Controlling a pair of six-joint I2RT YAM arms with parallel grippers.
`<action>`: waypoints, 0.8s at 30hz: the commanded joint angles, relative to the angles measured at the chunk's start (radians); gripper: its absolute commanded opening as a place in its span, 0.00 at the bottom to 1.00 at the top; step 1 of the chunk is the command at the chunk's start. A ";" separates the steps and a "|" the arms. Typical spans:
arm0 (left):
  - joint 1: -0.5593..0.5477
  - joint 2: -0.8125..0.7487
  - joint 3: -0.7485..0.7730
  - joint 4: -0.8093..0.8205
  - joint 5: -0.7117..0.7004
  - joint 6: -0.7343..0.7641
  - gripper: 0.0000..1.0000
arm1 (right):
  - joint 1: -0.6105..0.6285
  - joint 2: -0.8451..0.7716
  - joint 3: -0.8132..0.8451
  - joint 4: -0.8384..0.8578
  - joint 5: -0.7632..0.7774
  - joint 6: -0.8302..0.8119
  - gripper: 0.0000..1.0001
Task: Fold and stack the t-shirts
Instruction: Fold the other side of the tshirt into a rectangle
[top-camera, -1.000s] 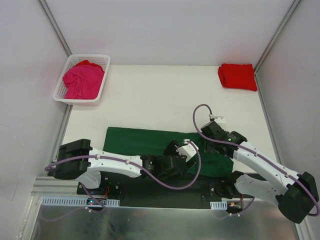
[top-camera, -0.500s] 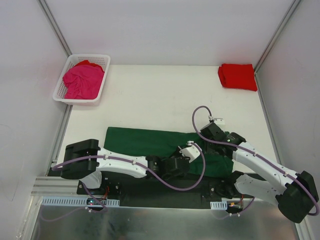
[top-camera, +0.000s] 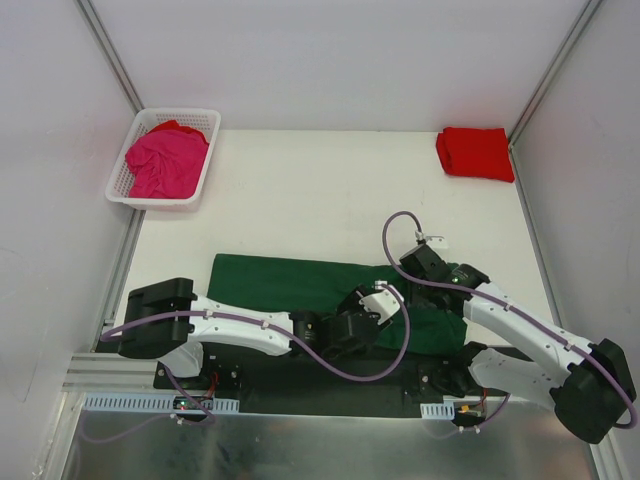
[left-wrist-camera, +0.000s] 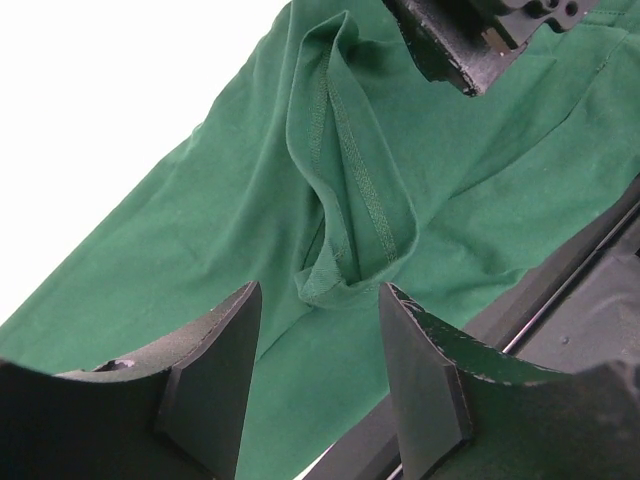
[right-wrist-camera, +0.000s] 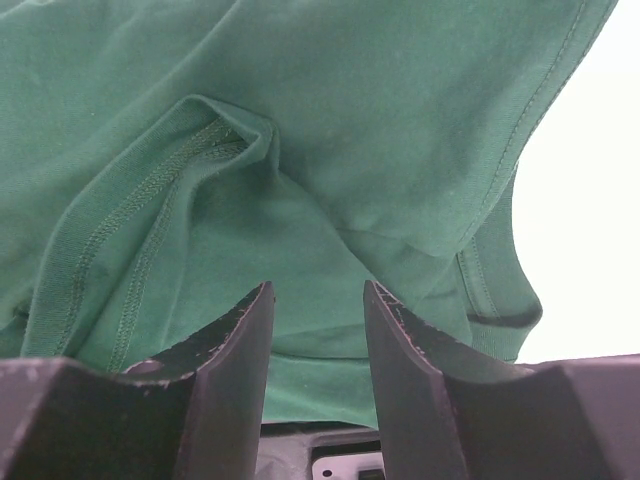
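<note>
The dark green t-shirt (top-camera: 280, 282) lies folded into a long band along the table's near edge, with its right end bunched under both grippers. My left gripper (top-camera: 383, 297) is open and empty just above a raised fold of hem (left-wrist-camera: 345, 190), its jaws either side of it (left-wrist-camera: 318, 295). My right gripper (top-camera: 414, 274) is open and empty low over the shirt's right end (right-wrist-camera: 318, 288), and it also shows at the top of the left wrist view (left-wrist-camera: 470, 40). The red t-shirt (top-camera: 475, 152) lies folded at the far right corner. The pink t-shirt (top-camera: 165, 162) lies crumpled in the basket.
The white lattice basket (top-camera: 203, 116) stands at the far left corner. The black base plate (top-camera: 300, 375) runs along the near edge, right beside the shirt. White walls close in the table on three sides.
My left gripper has moved a little to the right over the shirt's bunched end. My right wrist has shifted slightly left. The shirts have not moved.
</note>
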 joint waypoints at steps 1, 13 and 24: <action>0.001 -0.036 0.035 0.015 -0.017 0.011 0.50 | 0.000 0.004 -0.006 0.018 0.000 0.011 0.44; 0.001 0.055 0.078 0.035 -0.004 0.000 0.44 | 0.000 -0.010 -0.022 0.003 0.011 0.008 0.44; 0.001 0.090 0.064 0.038 -0.003 -0.007 0.15 | 0.001 -0.016 -0.019 0.000 0.017 0.008 0.44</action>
